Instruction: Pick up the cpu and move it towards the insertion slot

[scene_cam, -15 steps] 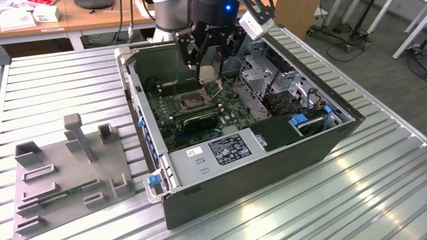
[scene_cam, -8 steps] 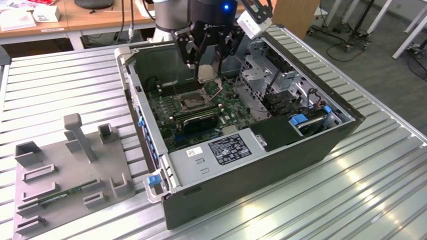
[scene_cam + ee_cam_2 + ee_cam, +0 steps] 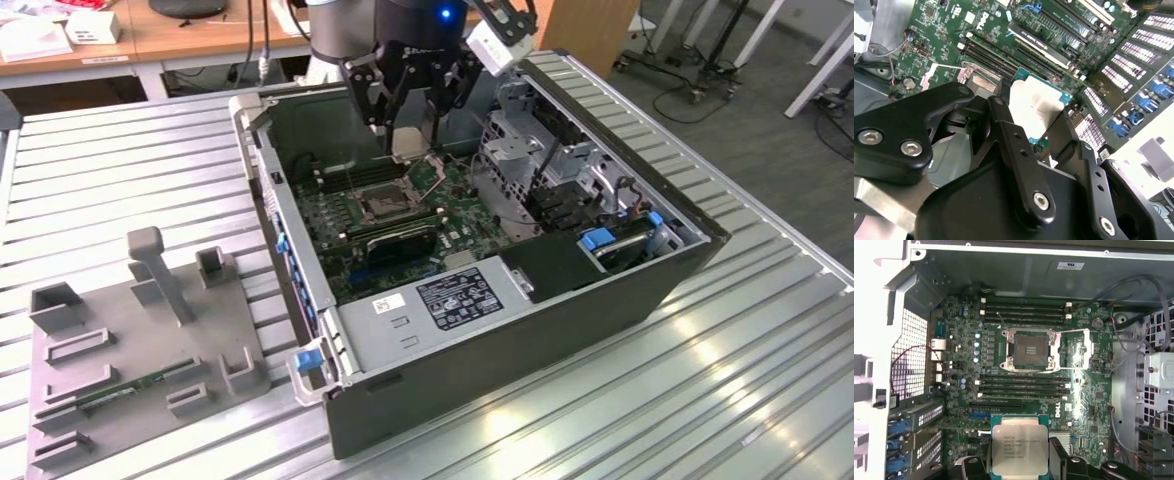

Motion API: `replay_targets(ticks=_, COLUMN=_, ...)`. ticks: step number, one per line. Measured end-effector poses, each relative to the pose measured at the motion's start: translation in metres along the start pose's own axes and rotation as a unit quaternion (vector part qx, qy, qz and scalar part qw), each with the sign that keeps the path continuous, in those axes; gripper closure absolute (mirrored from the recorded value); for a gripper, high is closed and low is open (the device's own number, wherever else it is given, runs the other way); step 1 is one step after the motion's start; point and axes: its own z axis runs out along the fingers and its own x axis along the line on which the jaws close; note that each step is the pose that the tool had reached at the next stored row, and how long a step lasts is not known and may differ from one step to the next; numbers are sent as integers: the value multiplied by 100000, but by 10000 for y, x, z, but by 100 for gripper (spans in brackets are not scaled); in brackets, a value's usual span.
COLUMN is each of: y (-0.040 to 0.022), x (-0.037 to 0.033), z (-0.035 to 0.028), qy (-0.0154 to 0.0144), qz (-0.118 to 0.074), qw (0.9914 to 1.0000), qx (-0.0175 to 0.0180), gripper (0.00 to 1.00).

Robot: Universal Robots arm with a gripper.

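Note:
My gripper (image 3: 412, 150) hangs inside the open computer case, shut on the cpu (image 3: 1019, 450). The cpu is a flat square chip with a silver top and a teal rim, clamped by its edges between the two black fingers (image 3: 1058, 456). The second wrist view shows the cpu (image 3: 1035, 106) held over the green motherboard (image 3: 939, 30). The insertion slot (image 3: 1031, 350) is a black square socket in a silvery frame, with its frame and lever swung open. In the exterior view the slot (image 3: 378, 205) sits just below and to the exterior view's left of the gripper.
The case walls (image 3: 267, 160) ring the board, with a drive cage (image 3: 534, 160) and cables (image 3: 1134, 320) beside the socket. Black memory slots (image 3: 1024, 310) flank the socket. A grey fixture plate (image 3: 134, 360) holding a green memory stick (image 3: 134, 386) lies at the exterior view's left.

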Motion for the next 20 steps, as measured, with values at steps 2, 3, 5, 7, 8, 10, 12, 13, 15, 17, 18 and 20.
replay_targets(ticks=2, y=23, x=-1, z=11, qy=2, qz=-2, qw=100000, qx=-15, gripper=46)
replay_targets(ticks=3, y=34, x=-1, z=16, qy=0, qz=-4, qw=100000, qx=-22, gripper=46)
replay_targets(ticks=5, y=51, x=-1, z=26, qy=-3, qz=-3, qw=100000, qx=-44, gripper=46)
replay_targets(ticks=7, y=64, x=-2, z=32, qy=-3, qz=-3, qw=100000, qx=-54, gripper=46)
replay_targets(ticks=8, y=66, x=-2, z=33, qy=-2, qz=-8, qw=100000, qx=-56, gripper=46)
replay_targets(ticks=10, y=68, x=-1, z=35, qy=1, qz=-2, qw=100000, qx=-50, gripper=46)
replay_targets(ticks=12, y=68, x=-1, z=37, qy=0, qz=-3, qw=100000, qx=-52, gripper=46)
replay_targets(ticks=13, y=68, x=-1, z=36, qy=1, qz=-2, qw=100000, qx=-51, gripper=46)
replay_targets(ticks=15, y=68, x=-1, z=37, qy=0, qz=-3, qw=100000, qx=-54, gripper=46)
replay_targets(ticks=17, y=68, x=-1, z=37, qy=-1, qz=-3, qw=100000, qx=-53, gripper=46)
replay_targets(ticks=18, y=68, x=-1, z=38, qy=-1, qz=-4, qw=100000, qx=-54, gripper=46)
replay_targets(ticks=20, y=68, x=-1, z=43, qy=-3, qz=-5, qw=100000, qx=-60, gripper=46)
